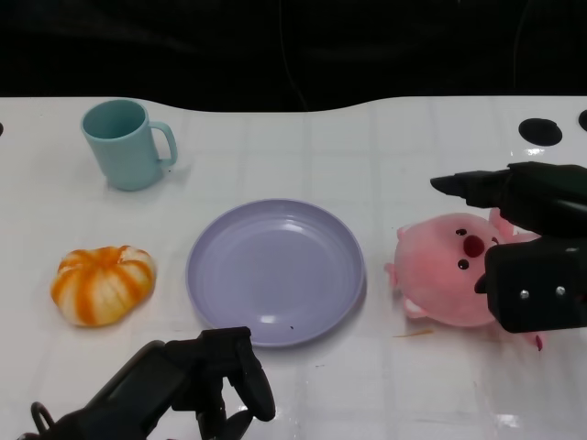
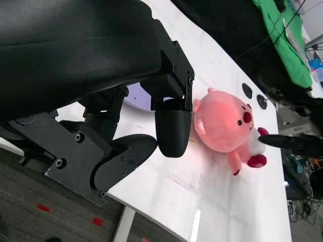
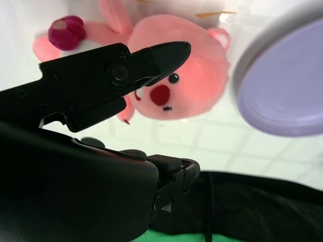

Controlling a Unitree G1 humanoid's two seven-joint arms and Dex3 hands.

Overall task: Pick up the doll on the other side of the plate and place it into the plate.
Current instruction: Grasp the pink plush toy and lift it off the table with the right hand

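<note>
A pink plush doll [image 1: 447,272] lies on the white table to the right of the lavender plate [image 1: 275,271]. My right hand [image 1: 532,247] hovers over the doll's right side with its fingers spread, one finger reaching past the doll's head and a thumb in front of its body; it holds nothing. The right wrist view shows the doll [image 3: 181,80] between those spread fingers [image 3: 116,75], beside the plate's rim [image 3: 287,85]. My left hand [image 1: 188,385] sits at the table's near edge in front of the plate, fingers curled in, holding nothing. The left wrist view shows the doll [image 2: 224,128] beyond them.
A teal mug [image 1: 124,142] stands at the back left. An orange and white pumpkin toy [image 1: 101,284] lies left of the plate. Two black holes [image 1: 541,131] mark the table's far right. A thin orange strip [image 1: 413,334] lies in front of the doll.
</note>
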